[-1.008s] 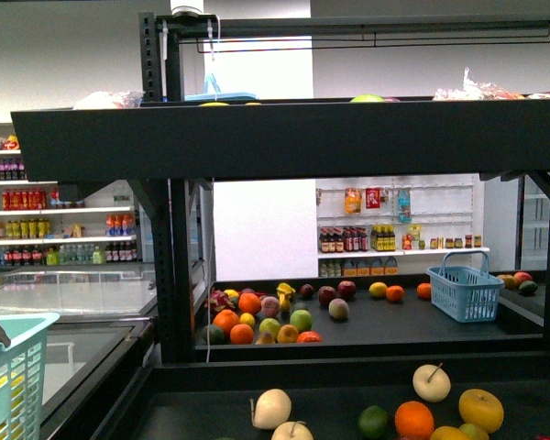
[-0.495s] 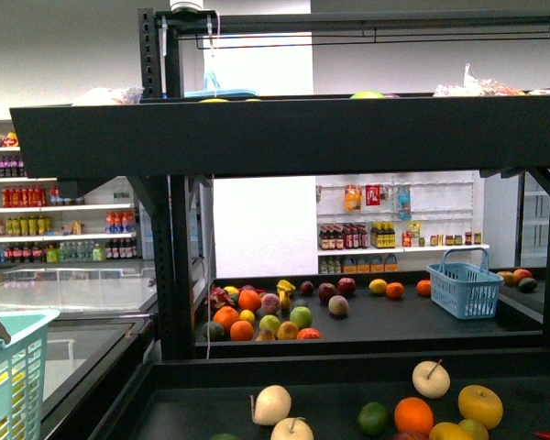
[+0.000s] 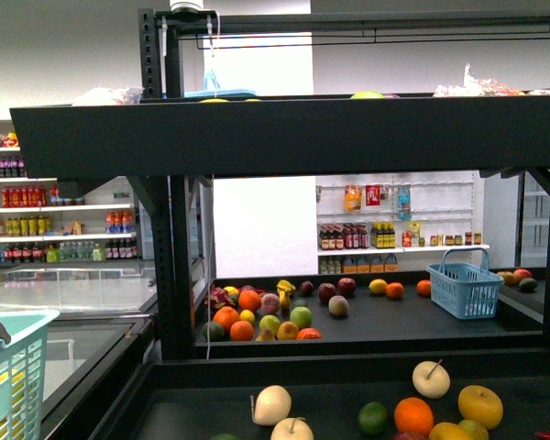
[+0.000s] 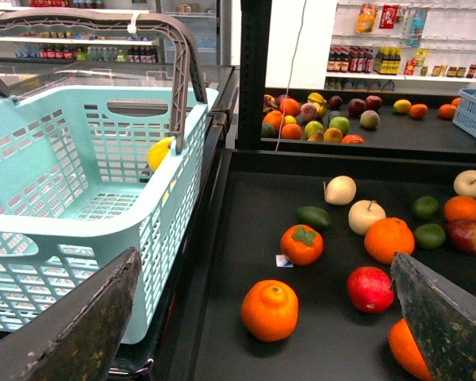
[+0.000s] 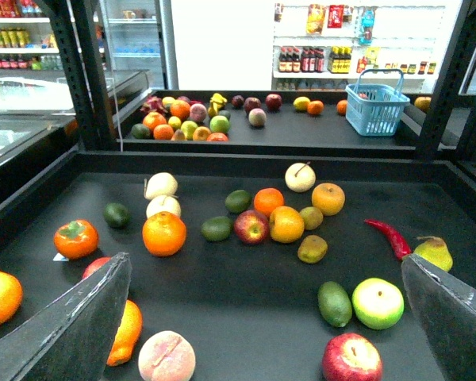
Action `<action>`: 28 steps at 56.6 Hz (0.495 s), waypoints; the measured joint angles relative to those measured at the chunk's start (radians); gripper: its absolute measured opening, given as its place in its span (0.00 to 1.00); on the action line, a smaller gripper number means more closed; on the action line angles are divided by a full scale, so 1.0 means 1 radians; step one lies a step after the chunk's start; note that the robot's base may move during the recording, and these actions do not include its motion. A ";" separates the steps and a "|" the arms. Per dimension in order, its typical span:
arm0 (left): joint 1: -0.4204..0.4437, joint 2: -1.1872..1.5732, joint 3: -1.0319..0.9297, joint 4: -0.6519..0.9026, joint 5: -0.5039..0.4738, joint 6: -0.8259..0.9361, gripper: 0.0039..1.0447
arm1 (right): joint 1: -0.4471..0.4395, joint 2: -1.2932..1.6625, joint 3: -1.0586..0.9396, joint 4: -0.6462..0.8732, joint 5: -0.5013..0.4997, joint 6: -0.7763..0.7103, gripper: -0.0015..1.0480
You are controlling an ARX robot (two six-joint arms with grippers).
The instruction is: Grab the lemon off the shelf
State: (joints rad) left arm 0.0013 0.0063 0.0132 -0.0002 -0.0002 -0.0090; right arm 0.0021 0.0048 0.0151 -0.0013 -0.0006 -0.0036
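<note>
Neither arm shows in the front view. In the wrist views the left gripper [image 4: 263, 262] and the right gripper [image 5: 263, 260] each have their dark fingers spread wide at the lower corners of the frame, with nothing between them, both hanging above the lower deck of the shelf [image 5: 246, 317]. The lemon [image 5: 328, 198] lies on that deck, right of centre in the upper half of the right wrist frame. It is just beside a pale stemmed fruit [image 5: 300, 177] and near an orange [image 5: 268, 200]; in the front view it sits at the lower right [image 3: 480, 408]. Between the right gripper and the lemon lie an apple [image 5: 251, 227], a yellow-orange fruit [image 5: 286, 224] and a small brownish fruit [image 5: 312, 248]. A red chilli [image 5: 392, 238] lies further right. In the left wrist frame a teal basket [image 4: 79, 167] fills the upper left, and an orange [image 4: 269, 309] and a persimmon [image 4: 301, 244] lie on the deck between the fingers.
</note>
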 joint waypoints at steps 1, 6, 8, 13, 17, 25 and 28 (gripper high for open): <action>0.000 0.000 0.000 0.000 0.000 0.000 0.93 | 0.000 0.000 0.000 0.000 0.000 0.000 0.98; 0.000 0.000 0.000 0.000 0.000 0.000 0.93 | 0.000 0.000 0.000 0.000 0.000 0.000 0.98; 0.000 0.000 0.000 0.000 0.000 0.000 0.93 | 0.000 0.000 0.000 0.000 0.000 0.000 0.98; 0.000 0.000 0.000 0.000 0.000 0.000 0.93 | 0.000 0.000 0.000 0.000 0.000 0.000 0.98; 0.000 0.000 0.000 0.000 0.000 0.000 0.93 | 0.000 0.000 0.000 0.000 0.000 0.000 0.98; 0.000 0.000 0.000 0.000 0.000 0.000 0.93 | 0.000 0.000 0.000 0.000 0.000 0.000 0.98; 0.000 0.000 0.000 0.000 0.000 0.000 0.93 | 0.000 0.000 0.000 0.000 0.000 0.000 0.98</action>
State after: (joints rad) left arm 0.0013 0.0063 0.0135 -0.0002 -0.0002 -0.0090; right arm 0.0021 0.0048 0.0151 -0.0013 -0.0006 -0.0036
